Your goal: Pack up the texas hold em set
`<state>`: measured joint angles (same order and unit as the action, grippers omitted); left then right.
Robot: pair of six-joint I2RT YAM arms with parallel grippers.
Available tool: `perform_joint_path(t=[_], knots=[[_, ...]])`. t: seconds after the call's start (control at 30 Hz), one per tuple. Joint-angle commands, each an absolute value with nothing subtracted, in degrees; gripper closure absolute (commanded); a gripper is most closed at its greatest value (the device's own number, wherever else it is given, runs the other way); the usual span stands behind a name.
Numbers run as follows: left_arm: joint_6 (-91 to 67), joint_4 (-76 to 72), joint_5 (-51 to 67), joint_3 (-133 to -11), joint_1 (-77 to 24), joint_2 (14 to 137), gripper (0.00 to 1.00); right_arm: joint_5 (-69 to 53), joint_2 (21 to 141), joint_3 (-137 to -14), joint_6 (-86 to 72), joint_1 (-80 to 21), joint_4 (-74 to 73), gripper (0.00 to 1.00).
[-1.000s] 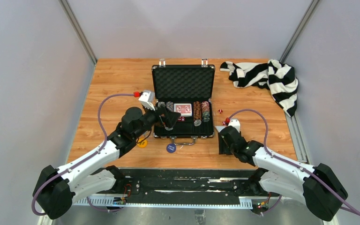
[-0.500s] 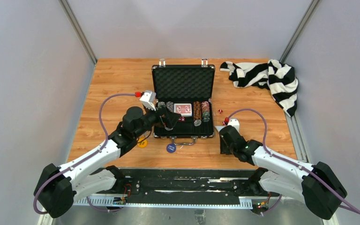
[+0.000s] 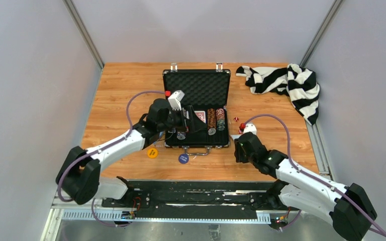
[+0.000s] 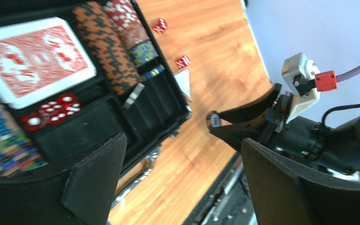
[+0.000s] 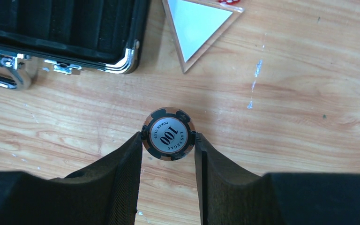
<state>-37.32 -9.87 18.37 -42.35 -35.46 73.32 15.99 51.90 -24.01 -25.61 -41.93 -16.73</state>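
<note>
Just off the case's [image 5: 75, 28] near right corner, the right claw [image 5: 168, 146] has closed onto a grey chip [image 5: 168, 135] just above the bench [image 5: 286, 117], so it looks ready to lift in. The left claw [image 4: 183, 140] has swung over the case's tray, spread wide, empty. Beyond, red dice [image 3: 235, 119] lie right of the case.

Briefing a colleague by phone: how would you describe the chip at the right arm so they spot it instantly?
Find the open black briefcase mid-table, then its near right corner. Just beyond, over the wooden table, the right gripper pinches a poker chip between its jaws. Unlike the white triangle and red dice nearby, it is round, dark-rimmed and marked 100.
</note>
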Motion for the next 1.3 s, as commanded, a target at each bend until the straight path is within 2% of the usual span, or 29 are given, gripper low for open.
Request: perform_joint_path(t=[0.0,0.1,0.37,0.57,0.8,0.97,1.27], knots=[[-47.29,-16.36,36.55,-45.6,-34.09,80.57,0.04,14.81,49.44,-25.51,-21.21,-43.99,-14.96,0.7],[-53.06,-20.76,42.25,-46.84,-34.06,85.54,0.12,14.95,47.04,-24.73,-18.36,-45.8,-11.59,0.7],[-54.28,-20.9,49.14,-48.6,-34.27,91.83,0.08,13.42,46.17,-26.94,-10.53,-50.11,-7.07,0.69],[-54.08,-20.83,50.61,-49.4,-35.33,93.73,0.1,13.16,47.78,-28.62,-7.57,-53.58,-4.67,0.69],[-54.67,-20.84,50.05,-50.64,-36.84,95.43,0.21,13.24,48.27,-29.91,-6.34,-56.01,-3.03,0.69],[-54.34,-20.83,50.09,-51.61,-38.49,96.09,0.37,12.72,48.2,-30.52,-6.19,-56.34,-2.77,0.69],[-53.87,-20.83,50.13,-52.02,-40.32,96.98,0.39,11.28,47.21,-31.62,-7.03,-56.34,-2.57,0.69]])
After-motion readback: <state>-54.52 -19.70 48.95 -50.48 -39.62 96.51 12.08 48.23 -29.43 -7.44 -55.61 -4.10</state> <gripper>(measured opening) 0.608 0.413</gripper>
